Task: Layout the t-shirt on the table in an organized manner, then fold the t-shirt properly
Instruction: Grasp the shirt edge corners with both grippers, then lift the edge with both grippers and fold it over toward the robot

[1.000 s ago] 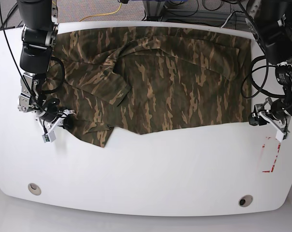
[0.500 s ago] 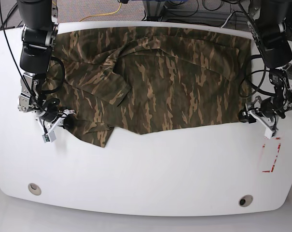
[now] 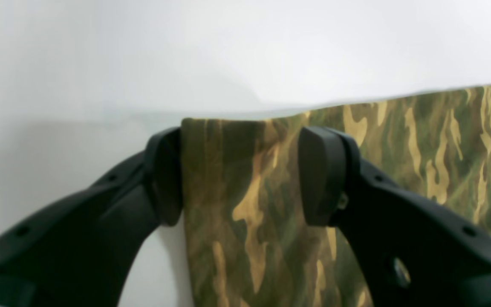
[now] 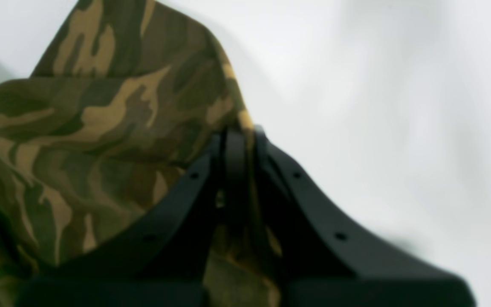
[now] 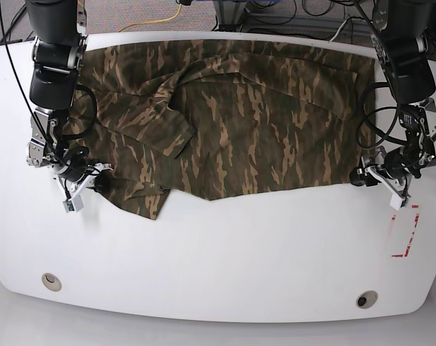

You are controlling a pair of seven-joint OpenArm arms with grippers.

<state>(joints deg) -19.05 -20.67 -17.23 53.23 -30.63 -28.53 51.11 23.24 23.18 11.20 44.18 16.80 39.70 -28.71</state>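
You've got the right gripper [image 4: 237, 140] clamped tight on a fold of the t-shirt [image 5: 232, 115] out at the shirt's 8 o'clock corner, and the left gripper [image 3: 241, 175] sitting with its jaws apart, straddling the hem corner at 4 o'clock without pinching it. Here's your risk: close the left too shallow and you catch only a sliver of hem, so the cloth slides free the moment you pull. Pull the right side first and the free corner likely drags out from between those parted jaws. A lopsided tug could also deepen the bunching on the right arm's side.

The shirt lies across the far half of the table [image 5: 225, 259], running from 9 o'clock to 3 o'clock, its top edge along the far rim. It's camouflage, olive with brown and tan streaks. The side by the left arm lies fairly flat; the other side is rumpled, with a diagonal ridge and a flap hanging down around 7 o'clock.
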